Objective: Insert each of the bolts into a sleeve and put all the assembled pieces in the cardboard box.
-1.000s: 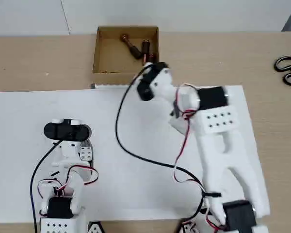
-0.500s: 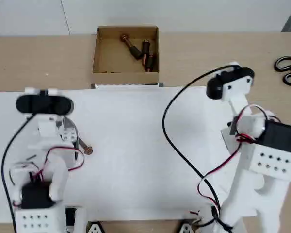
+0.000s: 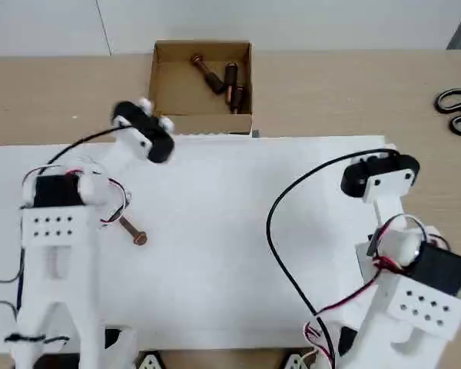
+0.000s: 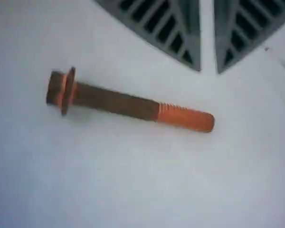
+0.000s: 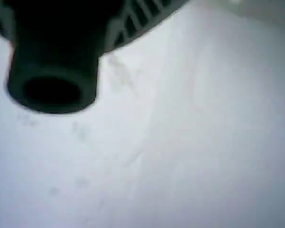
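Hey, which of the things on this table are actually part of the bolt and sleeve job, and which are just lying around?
Part of the job: loose bolt, black sleeve, cardboard box, assembled pieces inside it.
Just lying about: scissors, white paper sheet.

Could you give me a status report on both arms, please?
Left gripper nearly shut by bolt on paper. Right gripper shut on sleeve. Assembled pieces in cardboard box. Scissors well aside.
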